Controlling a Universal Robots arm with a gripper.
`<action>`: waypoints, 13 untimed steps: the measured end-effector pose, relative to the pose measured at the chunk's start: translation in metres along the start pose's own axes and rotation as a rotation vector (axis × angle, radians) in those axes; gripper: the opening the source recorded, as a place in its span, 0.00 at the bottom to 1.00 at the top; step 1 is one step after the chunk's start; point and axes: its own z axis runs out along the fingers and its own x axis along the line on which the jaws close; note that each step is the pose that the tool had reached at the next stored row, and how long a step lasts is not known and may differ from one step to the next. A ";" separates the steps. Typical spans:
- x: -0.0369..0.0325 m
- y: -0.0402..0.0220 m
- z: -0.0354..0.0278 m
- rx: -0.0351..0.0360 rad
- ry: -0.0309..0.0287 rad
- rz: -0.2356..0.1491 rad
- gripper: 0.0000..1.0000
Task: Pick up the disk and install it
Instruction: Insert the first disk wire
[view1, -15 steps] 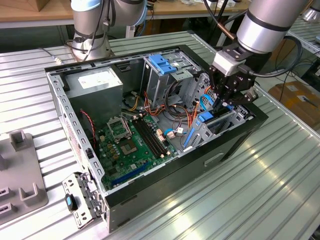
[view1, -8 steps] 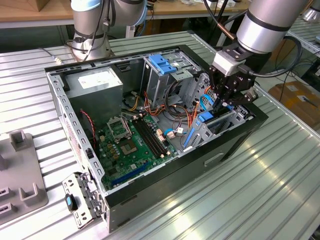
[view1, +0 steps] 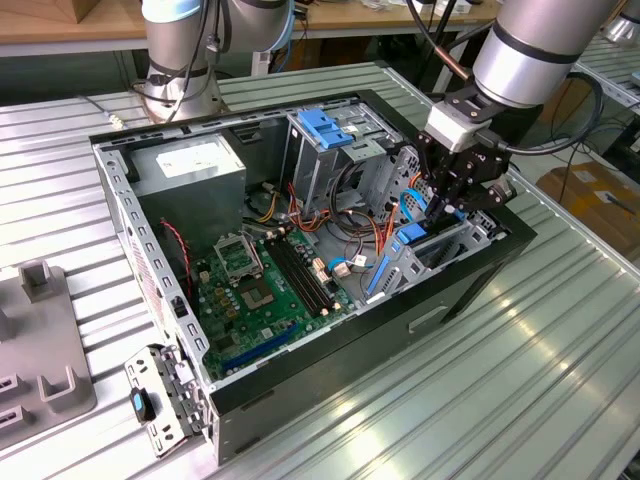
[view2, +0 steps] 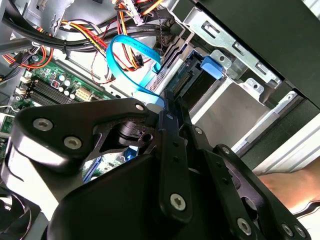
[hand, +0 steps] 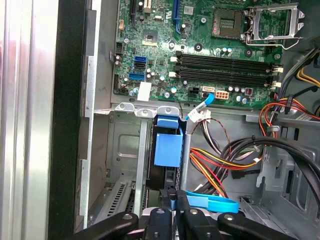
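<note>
At the case's edge on the exterior view's right, the hand (view1: 447, 207) hangs down into the drive bay (view1: 455, 250), directly over the disk (view1: 411, 240). The disk stands on edge inside that bay, with its blue carrier showing between the bay's metal walls. In the first wrist view the carrier's blue tab points toward the motherboard (hand: 220, 55), and the dark body runs back to the hand's tips. Those tips are drawn nearly together at the disk's rear end. I read the hand as clenched and pressing rather than clamped across the drive, though whether it pinches a thin lip of the carrier cannot be told.

By my judgement the pick-up is done and the install step is in hand: the disk is in its slot, and seating it is the work now. Finishing that would call for a straight push along the bay's rails. The push would need to stay clear of the light-blue data cable (hand: 212, 202) that loops just beside the hand.

The computer case (view1: 340, 345) lies open on the ribbed metal surface (view1: 520, 400). Inside it, the motherboard covers the floor toward the near edge. The grey power-supply box (view1: 190, 165) fills the far corner on the exterior view's left. The metal cage with a blue plastic top (view1: 325, 130) stands at the far edge. A bundle of red, orange and yellow wires (hand: 220, 157) runs between that cage and the drive bay.
</note>
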 end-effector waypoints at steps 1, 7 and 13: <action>0.0000 0.0000 0.0000 0.0000 0.0000 0.000 0.17; 0.0000 0.0000 -0.0001 -0.0001 0.0006 0.000 0.36; 0.0000 -0.0006 -0.0094 0.0000 0.0005 0.000 0.36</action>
